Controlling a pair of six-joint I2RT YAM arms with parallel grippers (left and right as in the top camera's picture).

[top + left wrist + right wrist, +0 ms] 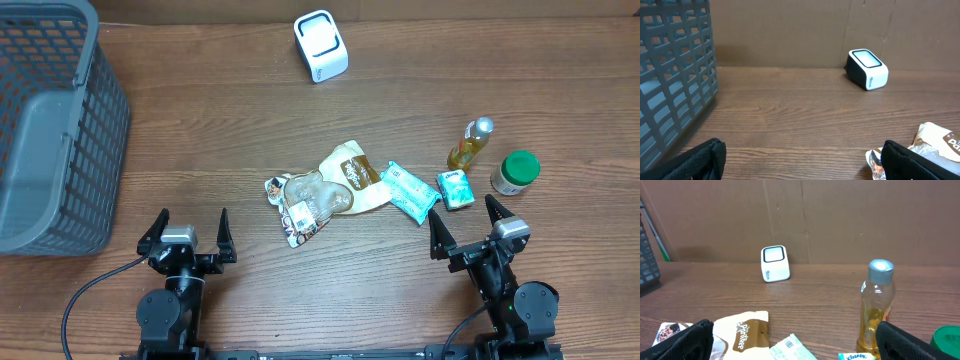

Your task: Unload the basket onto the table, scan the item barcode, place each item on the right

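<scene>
Both grippers hang well above the near edge of the table (250, 110), and both are spread wide with nothing between the fingers. My left gripper (192, 220) is at the front left and my right gripper (461, 212) is at the front right. In the wrist views I see only the black fingertips down in the bottom corners.

Just past the right gripper lies a small blue tissue pack (455, 187). It is right beside a bigger tissue pack (410, 192) on its left. A jar with a green lid (516, 172) stands to the right, and near it a bottle (470, 145) of yellow stuff stands up straight.

More to the middle, a brown and white snack bag (355, 170) lies partly over a clear bag (305, 200) — I cannot tell which of these things is the one to scan.

The white scanner (321, 45) stands alone at the back of the table, well apart from the pile. A grey basket (105, 130) fills the far left side.
</scene>
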